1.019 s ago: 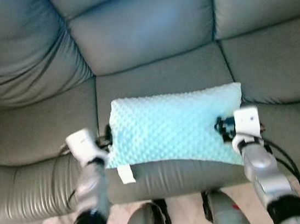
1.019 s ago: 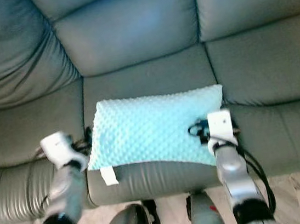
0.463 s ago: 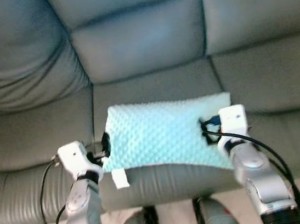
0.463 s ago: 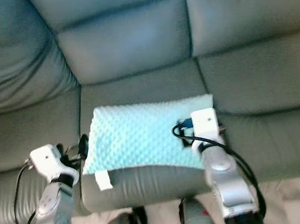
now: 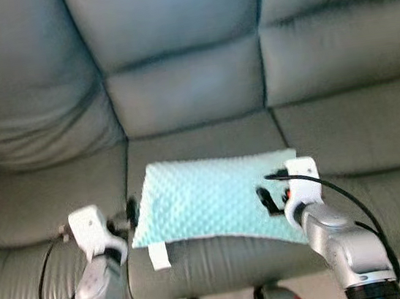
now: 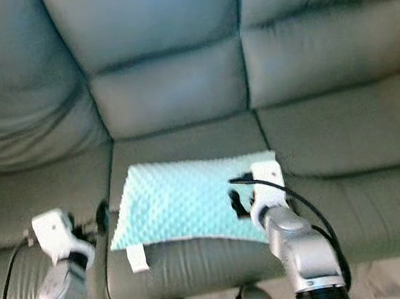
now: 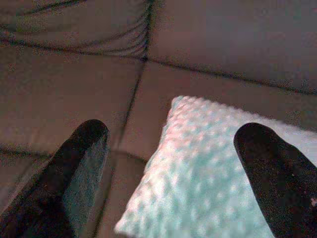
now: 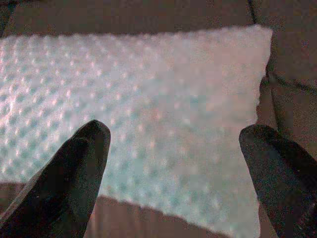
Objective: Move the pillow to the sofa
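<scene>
Pillow: the light mint pillow (image 5: 211,203) with a dotted, bumpy cover lies flat on the middle seat cushion of the sofa (image 5: 182,71), its near long edge at the front lip of the seat.
Tag: a small white tag (image 5: 158,256) hangs from the pillow's near corner on the robot's left, over the seat front.
Sofa: grey-green leather, three seats across, with puffed back cushions behind the pillow.
Left gripper: the left gripper (image 7: 171,178) sits just beside the pillow's left end, over the seam between the left and middle seats. In the left wrist view its two black fingers (image 7: 84,163) are spread wide, with the pillow's corner between them, touched by neither.
Right gripper: the right gripper (image 8: 176,171) hovers above the pillow's right end, near the right edge. In the right wrist view its fingers (image 8: 81,168) are spread wide over the dotted cover; whether the tips brush the fabric is hard to judge from these pictures.
Arms: both silver arms reach forward from the bottom of the head views, black cables looping beside them.
</scene>
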`<state>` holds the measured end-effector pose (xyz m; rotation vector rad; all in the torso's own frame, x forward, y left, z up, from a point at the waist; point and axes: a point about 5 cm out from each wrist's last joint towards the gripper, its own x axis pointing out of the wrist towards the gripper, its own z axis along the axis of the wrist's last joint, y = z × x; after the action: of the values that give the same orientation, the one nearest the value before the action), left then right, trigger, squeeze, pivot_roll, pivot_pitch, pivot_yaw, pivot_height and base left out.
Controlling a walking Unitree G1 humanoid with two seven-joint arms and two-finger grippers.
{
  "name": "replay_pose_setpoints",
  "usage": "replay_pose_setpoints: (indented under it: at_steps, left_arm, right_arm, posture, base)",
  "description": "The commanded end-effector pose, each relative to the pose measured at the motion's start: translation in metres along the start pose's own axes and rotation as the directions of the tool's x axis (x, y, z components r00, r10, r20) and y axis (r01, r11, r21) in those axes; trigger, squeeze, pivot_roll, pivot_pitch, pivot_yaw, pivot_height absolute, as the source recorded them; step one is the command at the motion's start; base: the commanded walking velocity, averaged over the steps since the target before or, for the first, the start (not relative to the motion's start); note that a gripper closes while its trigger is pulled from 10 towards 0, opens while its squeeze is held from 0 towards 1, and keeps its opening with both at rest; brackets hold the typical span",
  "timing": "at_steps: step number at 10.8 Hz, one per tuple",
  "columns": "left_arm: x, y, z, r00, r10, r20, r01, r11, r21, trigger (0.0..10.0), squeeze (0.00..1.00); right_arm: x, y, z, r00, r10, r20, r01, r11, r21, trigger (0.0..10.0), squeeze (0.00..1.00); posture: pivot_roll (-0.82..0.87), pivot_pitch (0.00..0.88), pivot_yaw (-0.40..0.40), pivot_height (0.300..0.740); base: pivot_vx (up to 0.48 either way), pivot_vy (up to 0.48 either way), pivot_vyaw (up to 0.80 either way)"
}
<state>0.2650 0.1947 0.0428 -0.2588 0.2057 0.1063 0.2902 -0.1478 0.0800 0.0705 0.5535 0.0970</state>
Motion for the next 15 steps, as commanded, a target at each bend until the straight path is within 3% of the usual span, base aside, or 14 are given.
replay_pose_setpoints:
  at_steps: [1,2,3,4,5,6,9,10,11,13,15]
  left_arm:
    - [-0.005,0.007,-0.005,0.999,0.02,-0.031,-0.02,0.999,0.025,10.0,1.0]
    - [-0.009,0.009,-0.01,0.999,0.015,-0.048,-0.011,0.996,0.088,10.0,1.0]
    - [-0.012,0.013,-0.014,0.999,0.009,-0.049,-0.003,0.992,0.128,10.0,0.06]
    - [-0.015,0.018,-0.018,0.998,0.009,-0.054,0.0,0.986,0.165,10.0,0.0]
    - [-0.019,0.029,-0.025,0.997,0.038,-0.073,-0.023,0.981,0.193,10.0,0.0]
    - [-0.024,0.039,-0.032,0.993,0.06,-0.098,-0.039,0.979,0.202,10.0,0.0]
    - [-0.027,0.049,-0.03,0.993,0.073,-0.093,-0.05,0.972,0.23,10.0,0.0]
    - [-0.026,0.048,-0.027,0.994,0.07,-0.086,-0.048,0.971,0.236,10.0,0.0]
    - [-0.025,0.047,-0.025,0.995,0.06,-0.081,-0.039,0.969,0.246,10.0,0.0]
    - [-0.025,0.044,-0.021,0.997,0.03,-0.075,-0.009,0.964,0.266,10.0,0.0]
    - [-0.029,0.049,-0.018,0.996,0.026,-0.08,-0.003,0.958,0.286,10.0,0.0]
  right_arm:
    - [0.001,0.004,-0.01,0.997,0.037,-0.062,-0.036,0.999,0.01,10.0,1.0]
    - [0.004,0.009,-0.018,0.989,0.123,-0.079,-0.129,0.989,-0.076,10.0,1.0]
    - [0.006,0.005,-0.029,0.989,0.123,-0.088,-0.132,0.984,-0.117,10.0,1.0]
    - [0.007,0.002,-0.044,0.983,0.143,-0.115,-0.157,0.981,-0.115,10.0,1.0]
    - [0.007,-0.001,-0.063,0.971,0.175,-0.165,-0.191,0.978,-0.086,10.0,1.0]
    - [0.006,-0.004,-0.079,0.946,0.218,-0.24,-0.228,0.973,-0.016,10.0,0.93]
    - [0.01,0.001,-0.105,0.9,0.303,-0.314,-0.323,0.946,-0.01,10.0,0.72]
    - [0.014,-0.001,-0.112,0.896,0.294,-0.332,-0.311,0.951,0.003,10.0,0.65]
    - [0.019,-0.004,-0.119,0.895,0.273,-0.353,-0.288,0.957,0.011,10.0,0.49]
    - [0.024,-0.011,-0.12,0.905,0.234,-0.355,-0.249,0.969,0.004,10.0,0.39]
    - [0.027,-0.023,-0.123,0.92,0.168,-0.355,-0.187,0.982,-0.019,10.0,0.37]
  posture:
    - [-0.24,0.143,0.095,0.74]
    - [-0.23,0.136,0.097,0.74]
    - [-0.23,0.132,0.098,0.74]
    - [-0.22,0.13,0.099,0.74]
    - [-0.22,0.128,0.105,0.74]
    - [-0.21,0.128,0.111,0.74]
    - [-0.18,0.133,0.132,0.74]
    - [-0.18,0.139,0.143,0.74]
    - [-0.16,0.151,0.16,0.74]
    - [-0.14,0.169,0.184,0.74]
    - [-0.12,0.185,0.199,0.74]
  base:
    - [0.0,0.0,0.0]
    - [0.0,0.0,0.0]
    - [0.0,0.0,0.0]
    - [0.0,0.0,0.0]
    - [0.0,0.0,0.0]
    - [0.0,0.0,0.0]
    - [0.0,0.0,0.0]
    - [0.0,0.0,0.0]
    - [0.0,0.0,0.0]
    - [0.0,0.0,0.0]
    - [0.0,0.0,0.0]
